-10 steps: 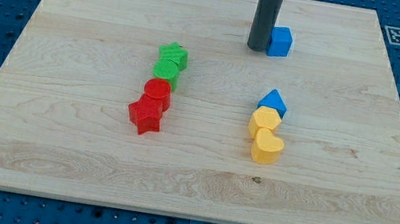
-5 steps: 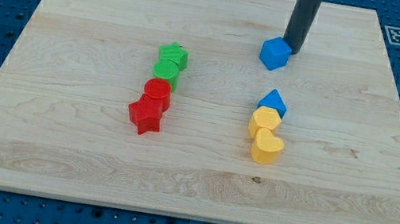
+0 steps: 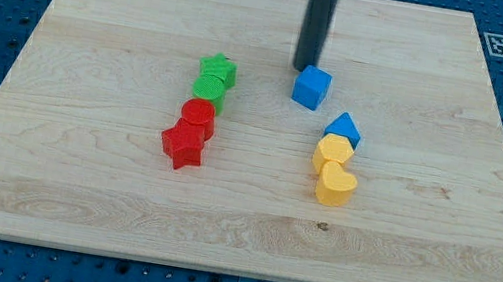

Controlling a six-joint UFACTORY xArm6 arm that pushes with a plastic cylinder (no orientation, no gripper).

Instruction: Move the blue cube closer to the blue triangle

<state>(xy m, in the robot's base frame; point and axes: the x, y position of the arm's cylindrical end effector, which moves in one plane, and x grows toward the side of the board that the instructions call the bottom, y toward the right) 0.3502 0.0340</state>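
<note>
The blue cube [image 3: 311, 87] lies on the wooden board [image 3: 71, 193], right of centre. The blue triangle [image 3: 343, 128] lies just below and to the right of it, with a small gap between them. My tip [image 3: 304, 67] is right at the cube's upper left edge, seemingly touching it. The dark rod rises from there to the view's top.
A yellow hexagon-like block [image 3: 334, 152] and a yellow heart [image 3: 335, 184] sit directly below the blue triangle. Left of centre, a green star [image 3: 218, 71], a green round block [image 3: 207, 89], a red cylinder [image 3: 198, 114] and a red star [image 3: 182, 144] form a column.
The blue cube has moved down and left, from near the view's top to close above the blue triangle. My tip went from its left side around to its upper side and followed it.
</note>
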